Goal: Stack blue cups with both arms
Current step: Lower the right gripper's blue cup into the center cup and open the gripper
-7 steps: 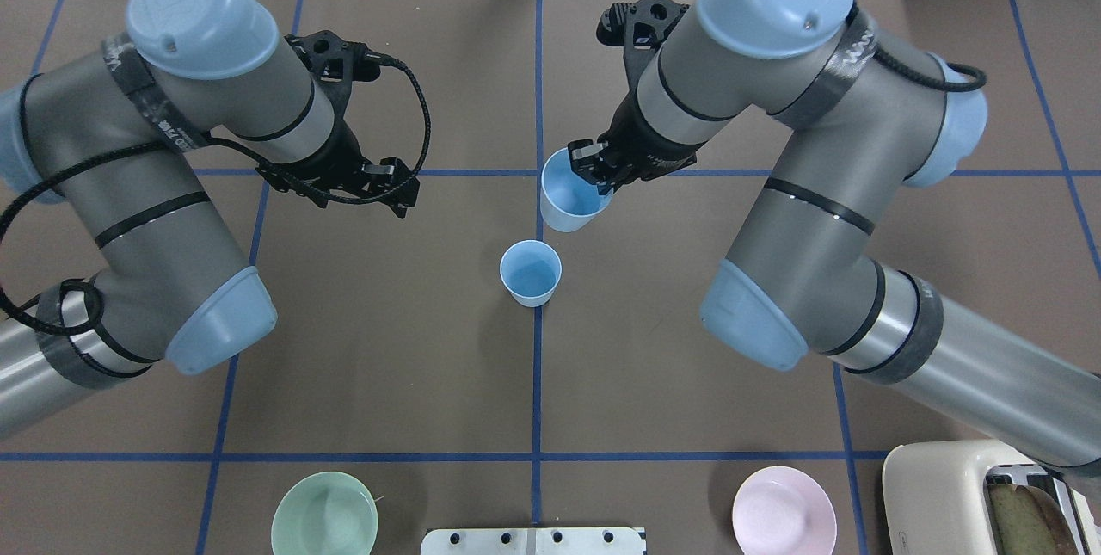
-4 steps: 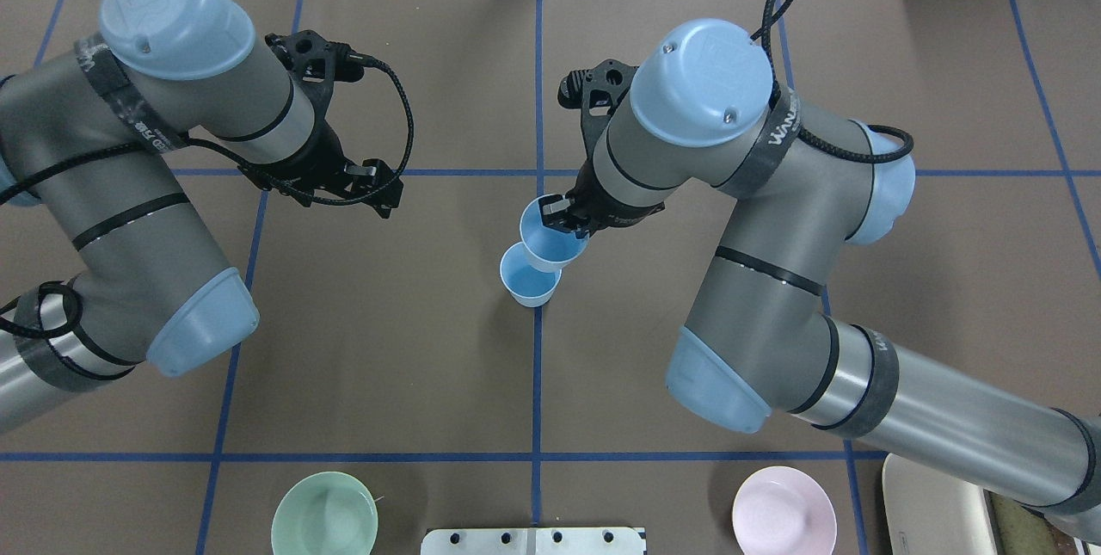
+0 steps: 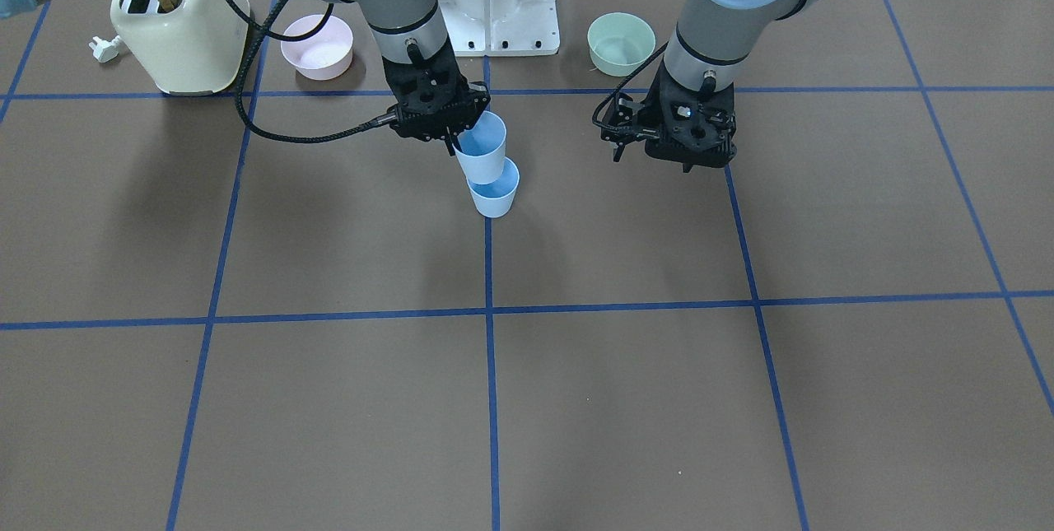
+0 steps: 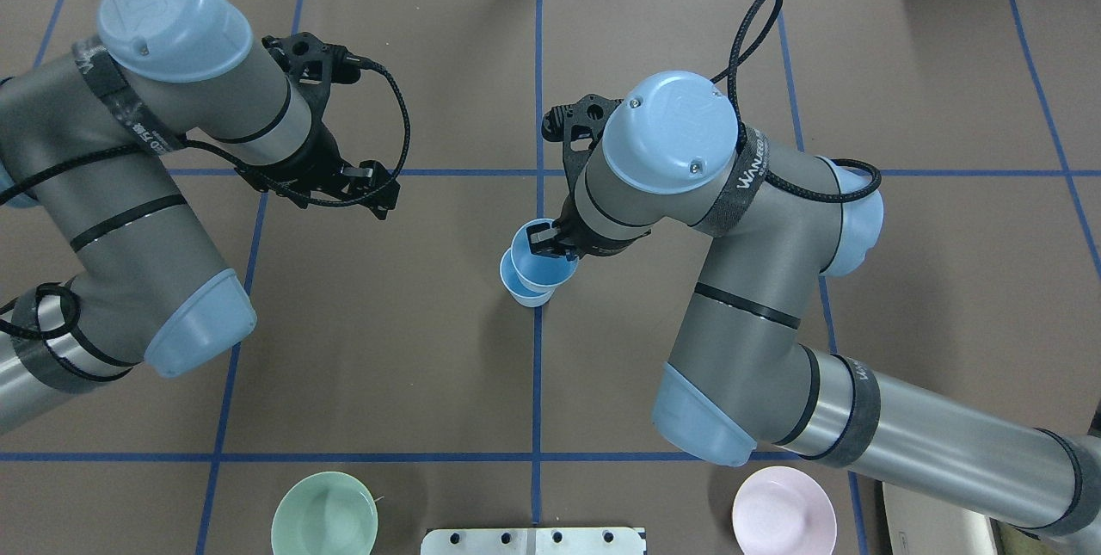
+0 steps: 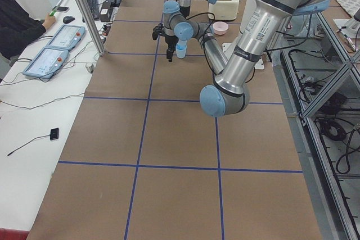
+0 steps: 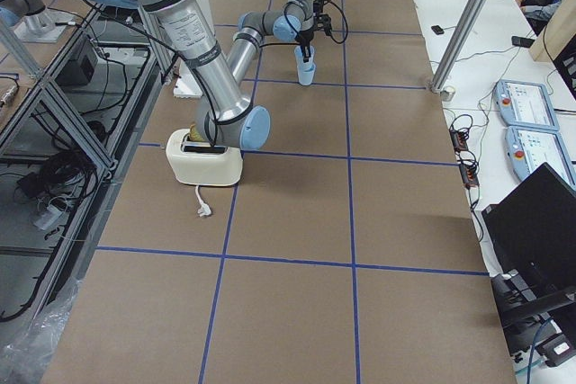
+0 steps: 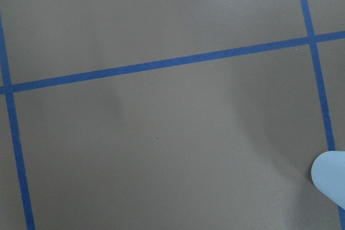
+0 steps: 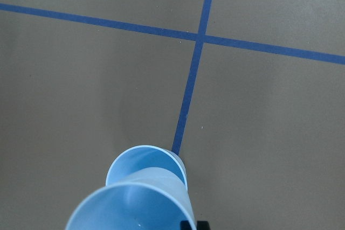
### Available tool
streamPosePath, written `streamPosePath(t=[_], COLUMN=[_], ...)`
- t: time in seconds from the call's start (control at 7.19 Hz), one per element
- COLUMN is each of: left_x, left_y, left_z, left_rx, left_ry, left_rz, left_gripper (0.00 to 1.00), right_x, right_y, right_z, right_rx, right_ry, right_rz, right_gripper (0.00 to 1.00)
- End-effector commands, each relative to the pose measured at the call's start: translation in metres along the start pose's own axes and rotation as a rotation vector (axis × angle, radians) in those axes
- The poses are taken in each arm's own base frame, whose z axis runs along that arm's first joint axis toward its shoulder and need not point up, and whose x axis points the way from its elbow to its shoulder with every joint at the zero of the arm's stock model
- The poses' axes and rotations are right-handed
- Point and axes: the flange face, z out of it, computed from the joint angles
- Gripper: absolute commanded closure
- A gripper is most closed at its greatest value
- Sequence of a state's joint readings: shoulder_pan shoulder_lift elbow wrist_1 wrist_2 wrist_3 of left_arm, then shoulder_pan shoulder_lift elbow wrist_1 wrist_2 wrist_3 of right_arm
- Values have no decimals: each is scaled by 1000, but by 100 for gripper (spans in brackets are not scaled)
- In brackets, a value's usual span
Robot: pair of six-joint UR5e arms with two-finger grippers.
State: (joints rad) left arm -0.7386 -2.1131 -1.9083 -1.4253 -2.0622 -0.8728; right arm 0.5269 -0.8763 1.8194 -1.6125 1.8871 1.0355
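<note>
One blue cup (image 3: 496, 195) stands upright on the centre line of the table; it also shows in the overhead view (image 4: 519, 289). My right gripper (image 3: 458, 138) is shut on the rim of the second blue cup (image 3: 482, 151), which is slightly tilted, its base at or just inside the standing cup's mouth. In the overhead view the held cup (image 4: 540, 259) overlaps the standing one under the right gripper (image 4: 550, 242). The right wrist view shows the held cup (image 8: 135, 208) over the lower cup (image 8: 146, 164). My left gripper (image 4: 380, 192) hangs open and empty to the left, apart from the cups.
A mint-green bowl (image 4: 325, 514) and a pink bowl (image 4: 783, 510) stand near the robot's base plate (image 3: 494, 12). A cream toaster (image 3: 177, 29) stands beside the pink bowl. Blue tape lines cross the brown table cover (image 4: 387, 348).
My right arm has brought the held cup toward the robot and down, from beyond the standing cup to over its mouth. The left arm has drawn back slightly.
</note>
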Motion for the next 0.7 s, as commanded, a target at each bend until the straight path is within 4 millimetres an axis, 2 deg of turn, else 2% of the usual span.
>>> streamPosePath(t=[0.0,0.56], left_x=[-1,-2], left_y=[0,0], left_z=[2,2], left_rx=[-2,-1], left_ry=[-2,-4], left_rz=[-1,-3], left_gripper=[2,2], right_x=[-4,-4], right_y=[1,-1], right_z=[6,17], right_rx=[-7,18], right_ry=[5,-40], right_rz=[-3,-1], right_gripper=[100,100])
